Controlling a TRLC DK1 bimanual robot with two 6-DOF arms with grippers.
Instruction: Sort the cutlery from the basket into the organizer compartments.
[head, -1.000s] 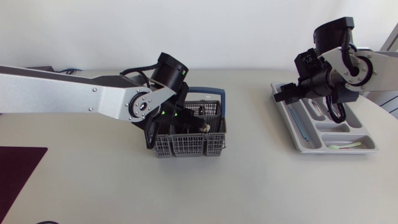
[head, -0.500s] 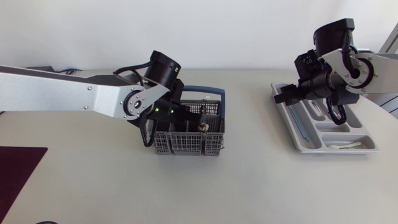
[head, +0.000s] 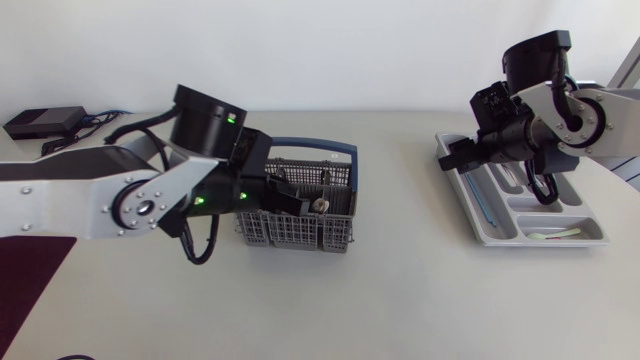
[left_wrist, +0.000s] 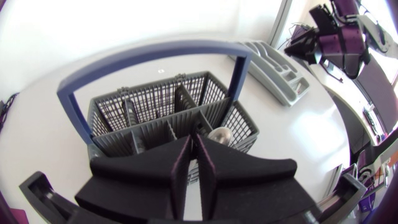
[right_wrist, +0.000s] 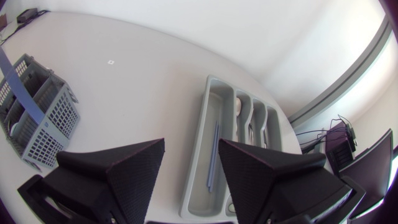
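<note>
Basket (head: 297, 215) of grey mesh stands near the middle of the surface (head: 400, 300), its blue handle (head: 318, 149) arching over the compartments. 1 rounded metal cutlery end (head: 320, 205) sticks up inside it, just ahead of the left gripper (left_wrist: 193, 146). That gripper's fingers are drawn together, with nothing visible between them, and upright dividers (left_wrist: 180, 99) crowd the space beyond its tips.

Well apart to the right lies the grey organizer (head: 597, 226). It holds a thin blue piece (head: 481, 203) in its long compartment and a pale piece (head: 556, 235) in the end one. Right gripper (head: 456, 153) hangs over the organizer's corner on the basket's side, fingers spread wide, holding nothing.

Dark red mat (head: 30, 270) lies at the surface's left edge.
</note>
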